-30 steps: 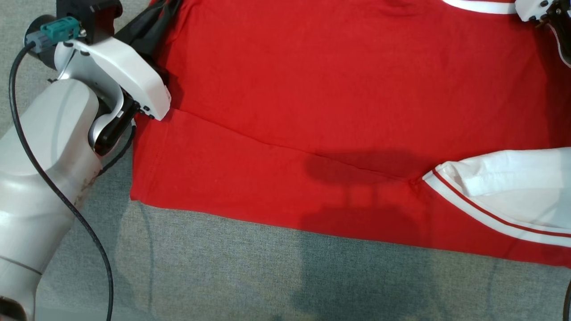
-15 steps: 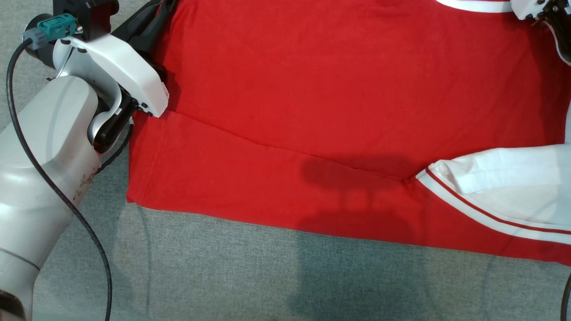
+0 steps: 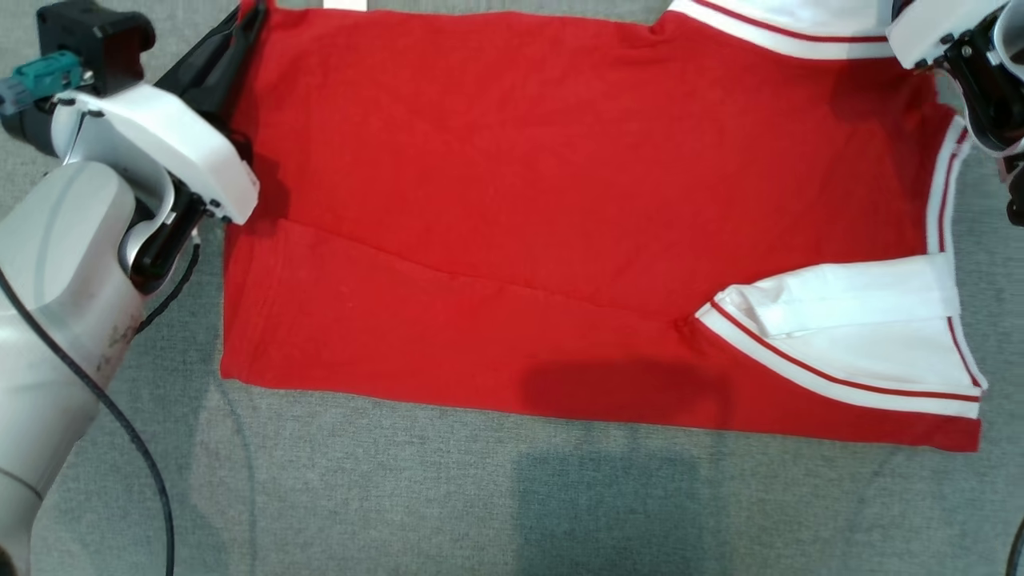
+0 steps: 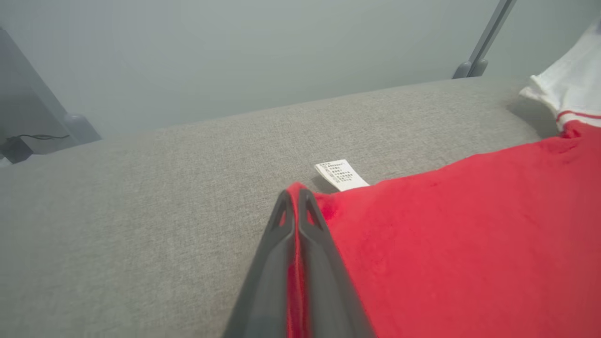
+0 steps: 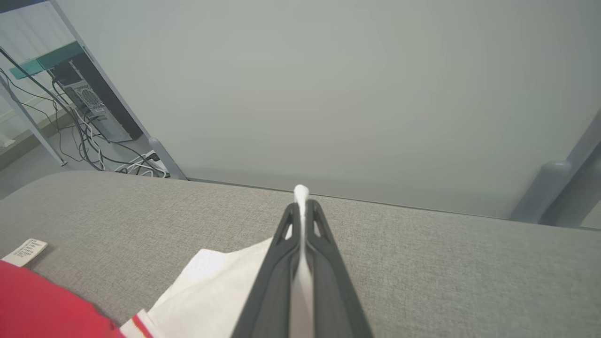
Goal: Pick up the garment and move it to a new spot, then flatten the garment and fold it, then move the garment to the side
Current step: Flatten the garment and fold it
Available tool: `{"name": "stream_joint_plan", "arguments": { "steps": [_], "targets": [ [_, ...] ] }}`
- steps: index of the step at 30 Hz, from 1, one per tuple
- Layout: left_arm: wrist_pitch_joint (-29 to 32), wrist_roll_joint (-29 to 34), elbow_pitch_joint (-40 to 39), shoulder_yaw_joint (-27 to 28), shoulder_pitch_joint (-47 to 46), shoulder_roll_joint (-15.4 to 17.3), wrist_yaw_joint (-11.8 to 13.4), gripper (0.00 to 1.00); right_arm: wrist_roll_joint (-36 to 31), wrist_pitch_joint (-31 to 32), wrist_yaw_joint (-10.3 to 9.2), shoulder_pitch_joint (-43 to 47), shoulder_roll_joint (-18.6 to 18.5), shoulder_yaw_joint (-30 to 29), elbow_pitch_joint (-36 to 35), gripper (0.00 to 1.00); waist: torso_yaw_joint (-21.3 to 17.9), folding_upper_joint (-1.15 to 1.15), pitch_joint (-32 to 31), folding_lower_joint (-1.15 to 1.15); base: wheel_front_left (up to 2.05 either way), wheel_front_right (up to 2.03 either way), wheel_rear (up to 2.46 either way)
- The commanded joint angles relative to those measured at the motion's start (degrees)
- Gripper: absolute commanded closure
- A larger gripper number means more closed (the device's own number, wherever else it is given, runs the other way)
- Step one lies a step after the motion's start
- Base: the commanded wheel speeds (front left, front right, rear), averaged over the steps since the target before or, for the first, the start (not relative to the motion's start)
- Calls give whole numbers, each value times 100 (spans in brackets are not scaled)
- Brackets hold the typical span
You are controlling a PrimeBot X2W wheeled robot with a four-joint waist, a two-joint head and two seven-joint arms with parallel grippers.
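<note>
Your shirt (image 3: 560,200) lies spread out and mostly flat in the middle of the grey padded surface (image 3: 400,496). The near long side looks already turned in, with the white sleeve (image 3: 848,336) lying on top of the red. From that I judge the pick-up, the move and the flattening are done, and you are partway through the fold. Your left claw (image 4: 295,202) is pinched tight on the far red corner at the hem end, just beside the white care label (image 4: 341,175). Your right claw (image 5: 303,206) is clamped on white cloth at the far sleeve end of the shirt, and a sliver of it pokes out past the tips. What is left, by my reckoning, is to bring that far edge over toward you, fold across, then shift the bundle to the side. The surface is a woven grey cloth with a rounded far edge. Behind it stands a plain pale wall (image 5: 305,94), and off to one side on the floor are a computer tower (image 5: 89,108) and a tangle of cables (image 5: 136,166)
</note>
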Motion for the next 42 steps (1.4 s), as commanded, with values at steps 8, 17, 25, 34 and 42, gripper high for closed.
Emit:
{"name": "stream_joint_plan", "arguments": {
  "steps": [8,17,25,34,42],
  "targets": [
    [-109,-328,77,137,457,523,0,100,611,-193,-16,684,-443,336,-816,100,-279,0,-503,0,0,0,0],
    [-128,-540,-45,107,1035,721,0,100,1269,-128,-16,1499,-1046,702,-1741,100,-444,0,-1018,0,0,0,0],
    [-130,-838,-481,-251,1941,1074,0,100,1980,295,-16,2642,-1666,1300,-2850,100,-594,0,-1591,0,0,0,0],
    [-130,-1076,-569,-436,2351,1108,0,100,2240,295,-16,3208,-1813,1479,-3057,100,-635,0,-1761,0,0,0,0],
    [-130,-993,-200,-214,2479,956,2,0,2570,341,-16,3607,-1814,1551,-3063,0,-666,0,-1854,0,0,0,0]
  ]
}}
